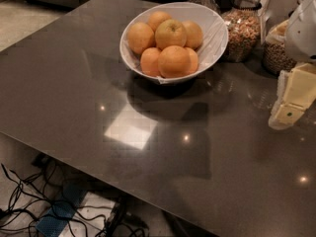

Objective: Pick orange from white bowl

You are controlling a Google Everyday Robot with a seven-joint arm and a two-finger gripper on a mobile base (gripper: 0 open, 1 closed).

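Dark, glossy surface [74,83]
The white bowl [213,42] stands near its far edge, grain jars [242,31] just beside it; the hand [285,113] hangs above the right side.

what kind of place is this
Probably a kitchen or break-room counter: a dark stone-like countertop carries a white bowl of oranges, with glass jars of grains behind. The gripper hovers at the right edge, apart from the bowl.

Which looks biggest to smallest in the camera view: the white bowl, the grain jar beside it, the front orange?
Largest first:
white bowl
grain jar
front orange
The gripper hangs right of the bowl, apart.
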